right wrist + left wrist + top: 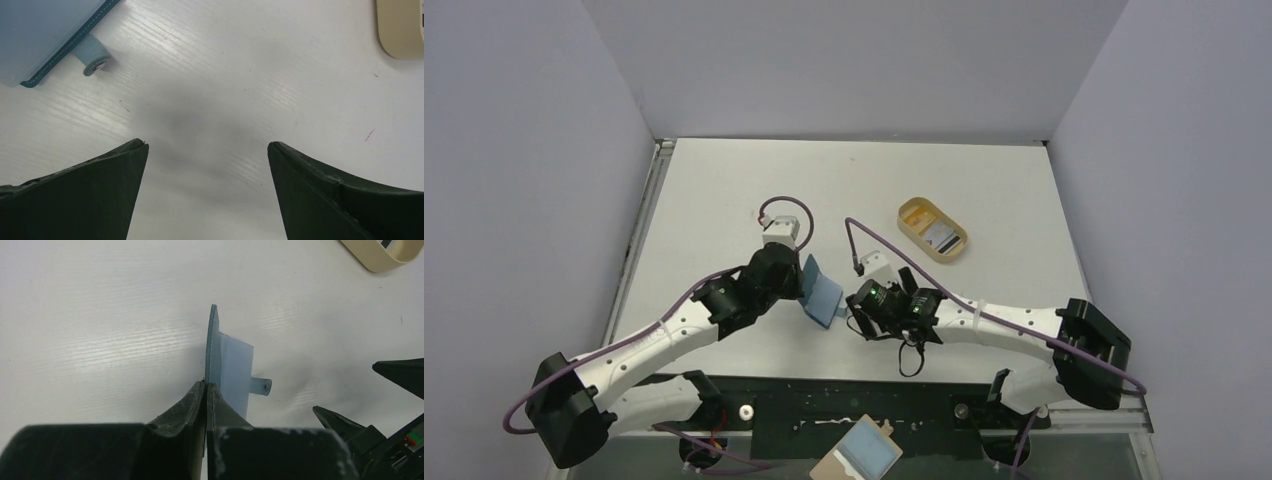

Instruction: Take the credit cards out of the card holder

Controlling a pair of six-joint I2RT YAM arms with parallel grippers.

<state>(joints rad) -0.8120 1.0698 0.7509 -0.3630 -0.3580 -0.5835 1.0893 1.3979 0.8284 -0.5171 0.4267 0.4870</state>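
Closest to the left wrist lens, we log the left gripper point(206, 386) pinched tight on the edge of the card holder point(231, 365). The holder stands on edge, unfolded, with its snap tab point(260, 386) pointing toward the right arm. Right gripper point(207, 150): jaws spread wide, gripping nothing, over the table point(225, 90) just beside the holder's tab corner. From above, we see the holder mid-table between both grippers. Credit cards, one dark-striped, lie in the tan oval tray point(915, 211), well apart toward the right rear.
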